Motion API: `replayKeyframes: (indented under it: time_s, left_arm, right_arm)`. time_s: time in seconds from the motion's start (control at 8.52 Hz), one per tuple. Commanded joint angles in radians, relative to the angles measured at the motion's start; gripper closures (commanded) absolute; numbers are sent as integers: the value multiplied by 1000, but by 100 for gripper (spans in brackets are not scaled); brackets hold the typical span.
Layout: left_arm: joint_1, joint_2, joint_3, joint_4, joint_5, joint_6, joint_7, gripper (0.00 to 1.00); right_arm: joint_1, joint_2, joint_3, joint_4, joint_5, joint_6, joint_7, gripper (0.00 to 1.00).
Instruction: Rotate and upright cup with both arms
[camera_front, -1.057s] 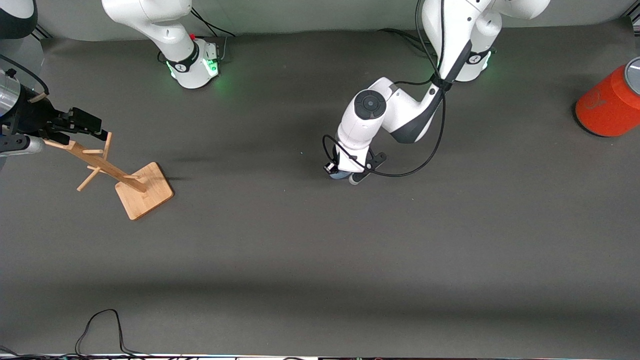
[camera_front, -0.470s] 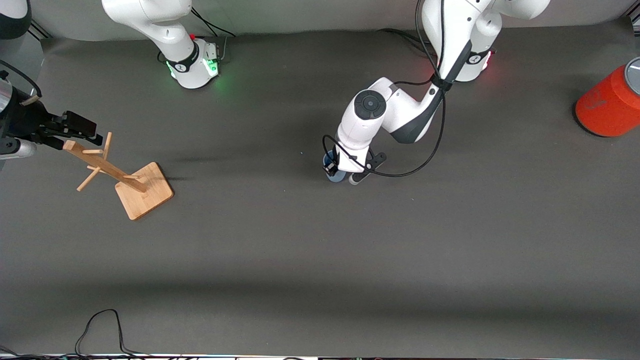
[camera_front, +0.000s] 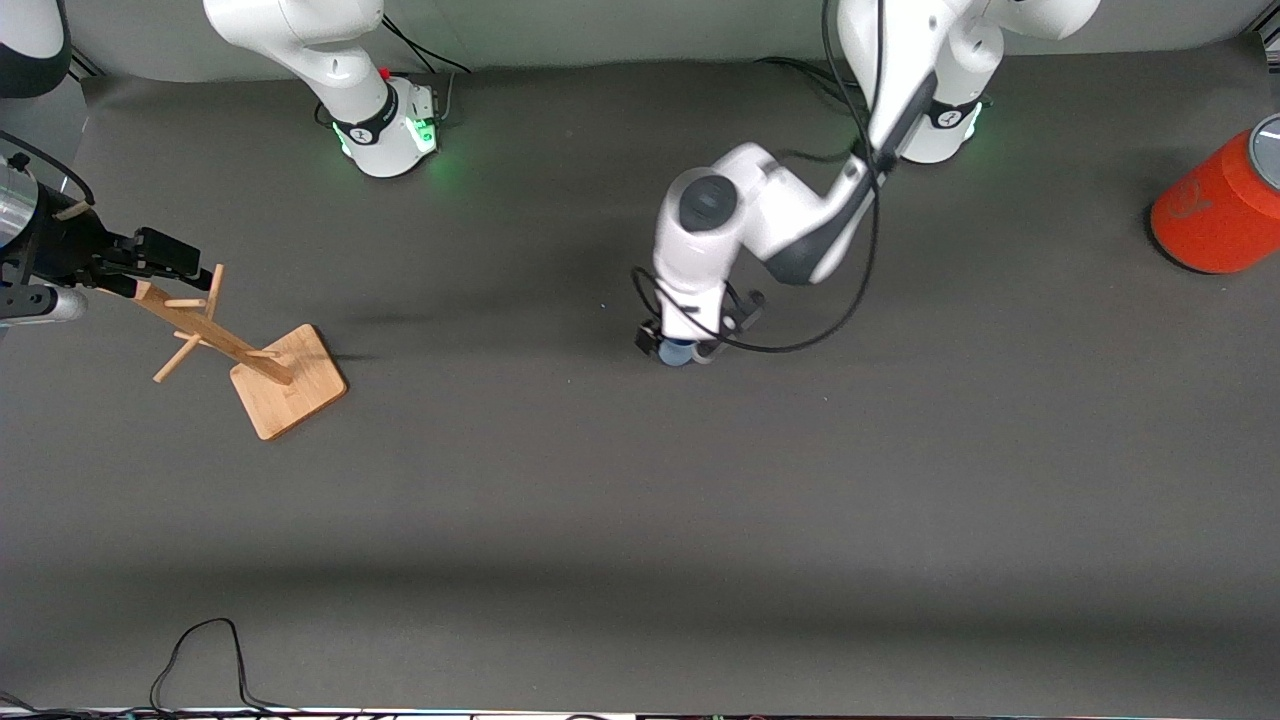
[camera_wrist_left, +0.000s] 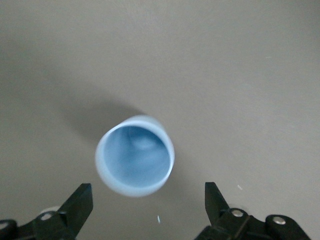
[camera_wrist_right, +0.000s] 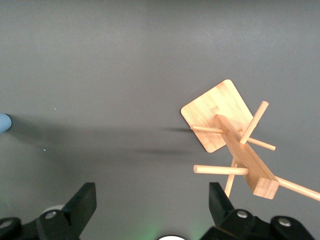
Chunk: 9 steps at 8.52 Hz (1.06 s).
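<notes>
Our left hand (camera_wrist_left: 145, 212) hangs over the cup (camera_wrist_left: 135, 155) with its two fingers (camera_wrist_left: 77, 205) spread wide apart, one on each side of the rim and neither touching it. We see straight down into the cup's open mouth in the left wrist view, so it stands upright on the bench (camera_front: 640, 500), rim up and base down, its long axis vertical. From the front camera only a sliver of pale blue (camera_front: 677, 353) shows below the left wrist, near the middle of the bench and nearer to that camera than the left arm's base.

Our right hand (camera_front: 165, 255) waits over the top of a wooden peg stand (camera_front: 250, 355) at the right arm's end of the bench, and its fingers (camera_wrist_right: 82, 202) are likewise apart, holding nothing. The stand has a square wooden base, a slanting post and several short pegs sticking out of it. In the right wrist view we also catch a small blue edge of the cup (camera_wrist_right: 4, 122), well apart from the stand.

An orange-red can (camera_front: 1215, 215) sits at the left arm's end of the bench, well apart from the cup. The bench is covered by a plain dark grey mat. A black cable (camera_front: 205, 660) loops along the edge nearest the front camera, and green lights glow at both arm bases.
</notes>
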Motion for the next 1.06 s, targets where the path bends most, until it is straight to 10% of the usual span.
replayKeyframes:
  time_s: [0.0,0.59,0.94]
  left_arm:
    - [-24,-8,20,95,18,-115,-53,0]
    - [141,-83,25,102,17,-222,108,0]
    - [337,-176,29,105,23,-471,605,0]
  right_arm:
    - [-7,-4,-15,-17,4,26,-6,0]
    - [-8,10,-54,-17,6,28,-8,0]
    - [4,11,-51,-13,15,30,-6,0]
